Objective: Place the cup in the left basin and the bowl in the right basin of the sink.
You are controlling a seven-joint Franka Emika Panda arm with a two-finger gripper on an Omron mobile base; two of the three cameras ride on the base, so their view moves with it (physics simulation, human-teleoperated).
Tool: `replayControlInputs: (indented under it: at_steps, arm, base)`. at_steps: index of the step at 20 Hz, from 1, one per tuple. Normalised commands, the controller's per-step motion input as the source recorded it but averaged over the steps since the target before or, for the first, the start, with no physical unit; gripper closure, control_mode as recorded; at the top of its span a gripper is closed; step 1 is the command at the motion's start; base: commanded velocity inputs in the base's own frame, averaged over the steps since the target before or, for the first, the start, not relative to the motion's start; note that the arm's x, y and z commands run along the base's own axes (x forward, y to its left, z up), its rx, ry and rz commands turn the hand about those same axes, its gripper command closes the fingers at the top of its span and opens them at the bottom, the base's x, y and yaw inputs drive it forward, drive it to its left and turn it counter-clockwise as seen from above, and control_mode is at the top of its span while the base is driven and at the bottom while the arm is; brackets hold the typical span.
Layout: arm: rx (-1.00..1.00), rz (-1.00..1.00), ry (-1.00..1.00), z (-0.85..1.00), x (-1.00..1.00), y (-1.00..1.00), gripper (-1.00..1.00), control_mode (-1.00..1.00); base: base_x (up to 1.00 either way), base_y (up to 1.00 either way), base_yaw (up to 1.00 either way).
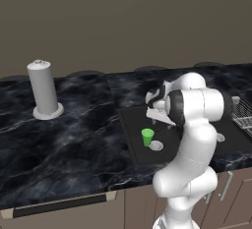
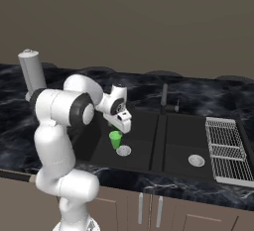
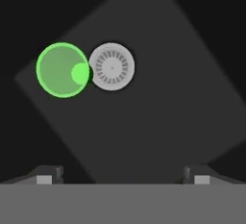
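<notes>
The green cup (image 1: 147, 136) (image 2: 115, 139) (image 3: 62, 70) stands upright on the floor of the left basin (image 2: 141, 133) of the black sink, right beside its silver drain (image 3: 112, 67). My gripper (image 2: 124, 127) (image 3: 123, 177) hangs a little above the cup, pointing down into the basin. It is open, its fingertips (image 3: 44, 178) are wide apart, and nothing is between them. The right basin (image 2: 178, 143) holds its own drain (image 2: 196, 160), and a wire rack (image 2: 225, 148) sits at the basin's right edge. The bowl is out of view.
A tall grey cylinder (image 1: 43, 89) (image 2: 32, 71) stands on the dark marble counter left of the sink. A slim dark faucet (image 2: 164, 98) rises behind the central divider. Cabinet doors run below the counter's front edge.
</notes>
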Motion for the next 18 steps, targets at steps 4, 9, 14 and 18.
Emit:
replayControlInputs:
  at_steps: [4, 9, 14, 18]
  arm:
    - [0.00, 0.14, 0.05, 0.93, -0.64, 0.01, -1.00, -1.00]
    - [0.00, 0.24, 0.10, 0.90, -0.44, 0.01, -1.00, -1.00]
    - [0.00, 0.28, 0.18, 0.57, -0.49, 0.12, -1.00, -1.00]
    - [0.11, 0.26, 0.09, 0.08, -0.35, -0.07, -1.00, -1.00]
  base:
    - [0.00, 0.00, 0.00]
    - [0.00, 0.00, 0.00]
    - [0.00, 0.00, 0.00]
    - [0.00, 0.00, 0.00]
